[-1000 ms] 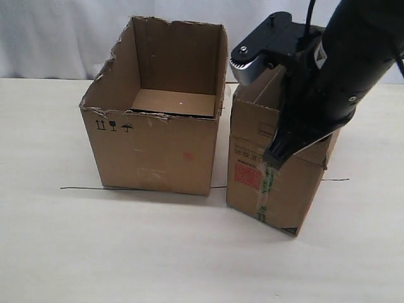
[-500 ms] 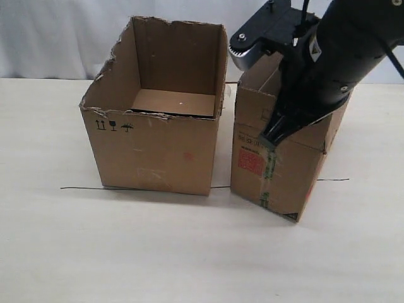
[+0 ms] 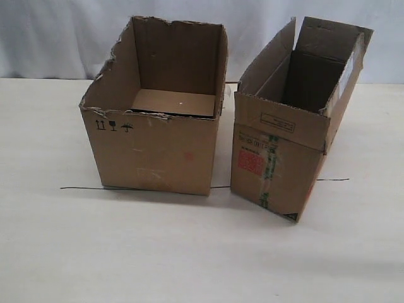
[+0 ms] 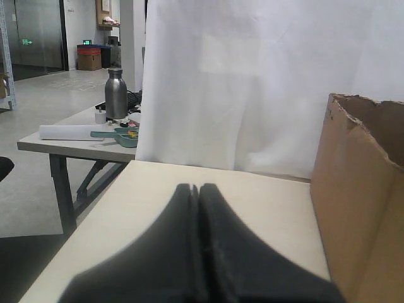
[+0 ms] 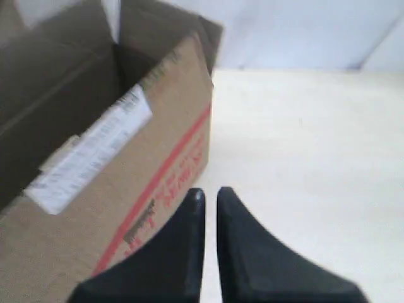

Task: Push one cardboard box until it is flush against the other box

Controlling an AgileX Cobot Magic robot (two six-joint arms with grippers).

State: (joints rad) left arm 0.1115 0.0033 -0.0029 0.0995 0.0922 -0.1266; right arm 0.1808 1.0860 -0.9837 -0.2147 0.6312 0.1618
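The cardboard box, narrow with raised flaps, red square print and green-striped tape, stands right of the other box, the wider carton with a torn rim. A narrow gap separates them, and the narrow carton is turned slightly askew. No arm shows in the exterior view. My right gripper hovers beside the cardboard box, near its white label and red stripe, fingers drawn together to a thin slit with nothing between. My left gripper is shut over the tabletop, the other box beside it.
A thin black line runs across the table under the boxes' front edges. A white curtain hangs behind. In the left wrist view a second table carries a metal bottle beyond the table edge.
The right arm, which was pressed over the cardboard box, has lifted out of the exterior view. The box shifted slightly right a second ago, and its flaps now stand open.
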